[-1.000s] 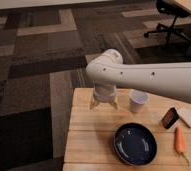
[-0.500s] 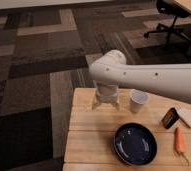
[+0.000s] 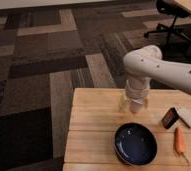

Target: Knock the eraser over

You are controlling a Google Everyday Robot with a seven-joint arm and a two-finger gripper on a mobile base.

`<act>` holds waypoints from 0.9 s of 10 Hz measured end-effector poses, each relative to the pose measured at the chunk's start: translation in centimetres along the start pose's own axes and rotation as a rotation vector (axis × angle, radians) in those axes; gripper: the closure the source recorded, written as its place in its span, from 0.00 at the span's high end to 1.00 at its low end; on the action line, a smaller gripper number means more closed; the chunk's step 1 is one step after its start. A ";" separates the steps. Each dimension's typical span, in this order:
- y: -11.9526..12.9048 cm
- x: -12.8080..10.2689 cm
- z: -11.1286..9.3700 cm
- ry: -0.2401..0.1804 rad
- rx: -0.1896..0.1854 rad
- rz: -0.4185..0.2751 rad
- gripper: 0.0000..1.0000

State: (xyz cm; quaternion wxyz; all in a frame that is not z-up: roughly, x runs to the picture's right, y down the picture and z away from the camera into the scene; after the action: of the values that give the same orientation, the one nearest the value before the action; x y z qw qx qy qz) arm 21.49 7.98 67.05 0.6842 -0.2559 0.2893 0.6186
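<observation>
The eraser [image 3: 169, 118], a small black block with an orange-brown edge, stands on the wooden table [image 3: 94, 127] at the right. My gripper [image 3: 134, 106] hangs from the white arm [image 3: 154, 67], pointing down at the table's back middle, a short way left of the eraser and apart from it. The gripper stands where a white cup stood, and the cup is now hidden behind it.
A dark blue bowl [image 3: 135, 144] sits in front of the gripper. A pale whitish oblong object [image 3: 188, 117] lies just right of the eraser. An orange carrot [image 3: 179, 141] lies near the right front. An office chair [image 3: 171, 20] stands on the carpet beyond.
The arm and gripper have moved right along the back of the table, from left of the white cup to in front of it, closer to the eraser. The eraser has not moved.
</observation>
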 end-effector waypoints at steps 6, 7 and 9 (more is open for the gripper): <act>-1.3 0.9 0.7 0.026 0.016 -0.016 0.65; -2.1 1.3 1.0 0.025 0.014 -0.025 0.65; -4.4 2.1 2.4 0.019 -0.012 -0.048 0.65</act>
State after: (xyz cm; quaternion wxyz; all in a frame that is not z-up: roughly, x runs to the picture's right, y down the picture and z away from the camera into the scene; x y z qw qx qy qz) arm 26.20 10.76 67.21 0.6946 -0.2725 0.2859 0.6013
